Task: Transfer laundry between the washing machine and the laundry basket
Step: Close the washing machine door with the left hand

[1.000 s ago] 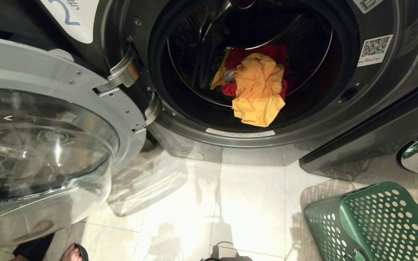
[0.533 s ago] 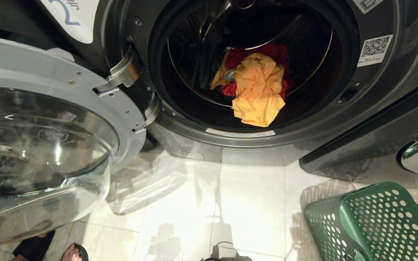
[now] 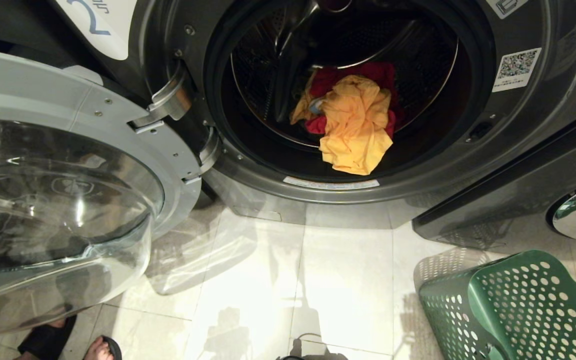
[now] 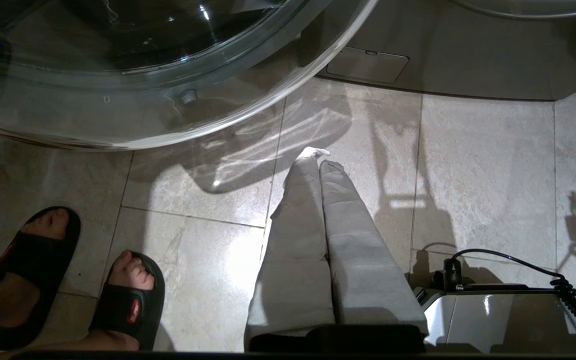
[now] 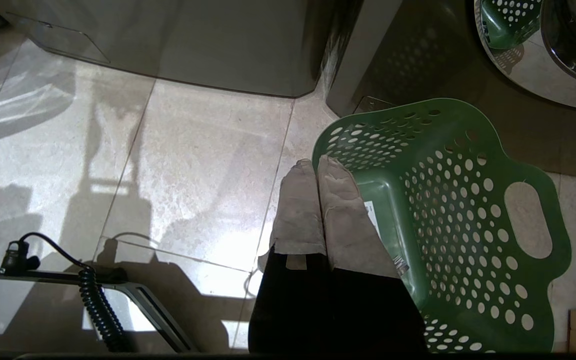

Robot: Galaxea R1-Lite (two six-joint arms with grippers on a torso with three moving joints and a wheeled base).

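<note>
The left gripper [image 4: 319, 159] and right gripper [image 5: 316, 164] hang pinched closed, holding nothing, over bare tiled floor [image 3: 338, 280]. Under the right one's tips is the empty green laundry basket [image 5: 473, 210]; ahead, the washing machine [image 3: 513, 130] stands with its glass door [image 3: 63, 200] swung out, yellow [image 3: 355, 125] and red cloth [image 3: 378, 72] inside. Nothing has shifted.

the laundry basket [image 3: 518, 310] is cut off at the corner; red cloth [image 3: 378, 75] mostly covered.
</note>
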